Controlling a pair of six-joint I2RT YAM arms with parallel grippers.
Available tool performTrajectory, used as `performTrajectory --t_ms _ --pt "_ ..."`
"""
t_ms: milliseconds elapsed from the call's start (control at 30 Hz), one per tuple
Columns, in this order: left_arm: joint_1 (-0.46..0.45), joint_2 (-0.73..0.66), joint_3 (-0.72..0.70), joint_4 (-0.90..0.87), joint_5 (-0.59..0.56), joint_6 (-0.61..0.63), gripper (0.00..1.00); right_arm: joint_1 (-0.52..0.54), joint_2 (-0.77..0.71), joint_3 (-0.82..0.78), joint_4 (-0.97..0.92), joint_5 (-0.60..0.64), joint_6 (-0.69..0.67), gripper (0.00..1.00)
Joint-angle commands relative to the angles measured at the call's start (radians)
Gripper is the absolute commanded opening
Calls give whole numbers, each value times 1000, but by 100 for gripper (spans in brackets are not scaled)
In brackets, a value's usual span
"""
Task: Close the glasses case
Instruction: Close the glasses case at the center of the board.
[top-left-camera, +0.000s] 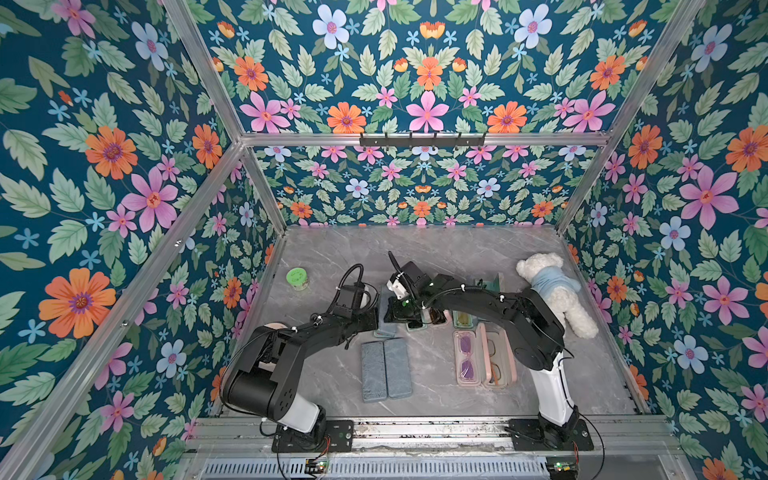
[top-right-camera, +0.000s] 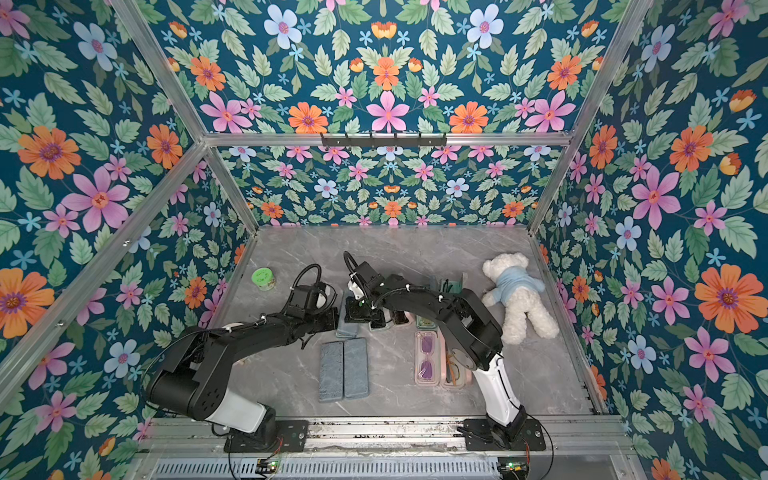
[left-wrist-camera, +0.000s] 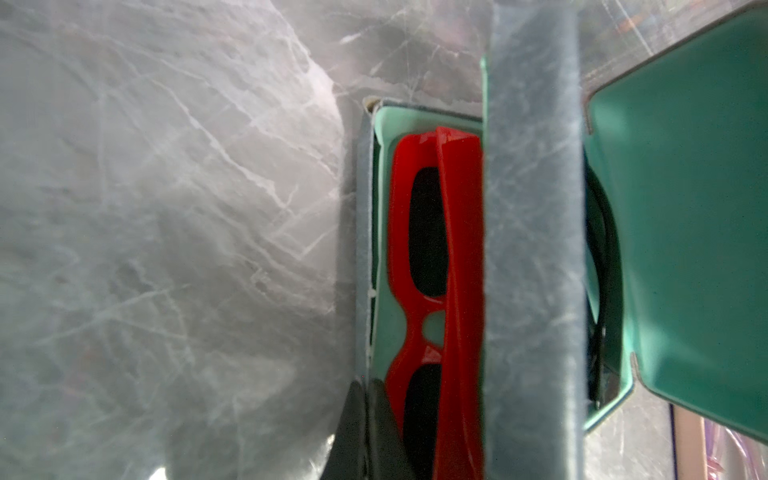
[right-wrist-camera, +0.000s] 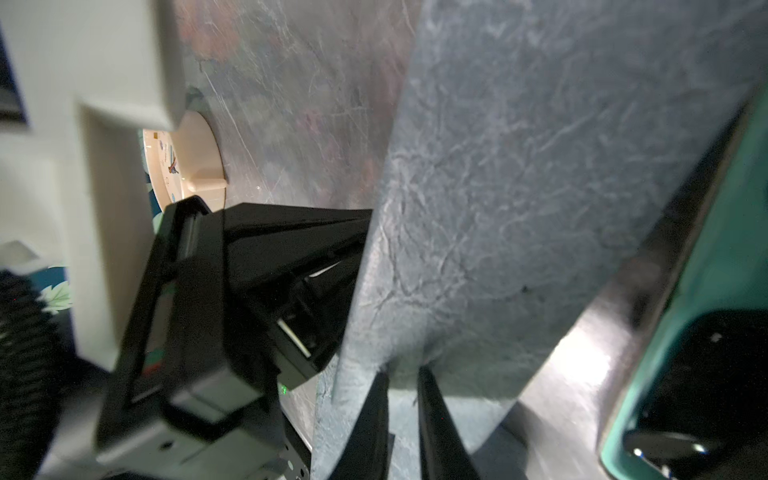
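The glasses case, blue-grey outside and mint inside, lies on the grey marble desk a little toward 9 o'clock from the desk's middle, where the two arms meet over it. It is open. The red glasses lie in its lower half, and the lid stands raised on edge beside them, hiding part of the frame.

The left claw is clamped on the outer wall of the case's lower half, one finger on each side of the wall. The right claw is slightly open against the outer face of the lid.

Around them, a green jar sits toward 10 o'clock and a teddy bear lies toward 2 o'clock. Two closed cases lie side by side, touching, toward 7 o'clock. An open pink case with purple-lensed glasses lies near 5 o'clock, partly under the right arm.
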Motion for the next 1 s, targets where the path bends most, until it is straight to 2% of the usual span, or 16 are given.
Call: performTrajectory --t_ms 0,533,600,967 --pt "0 -9 1 36 24 9 0 2 8 5 -27 17 -8 18" --pt "-1 -45 -11 31 0 6 1 4 17 16 -34 20 -9 20" --pt "-1 -49 -13 34 2 5 2 2 9 15 -36 25 -11 24" --pt "0 -44 -14 30 -10 5 2 -23 -48 22 -51 44 25 64"
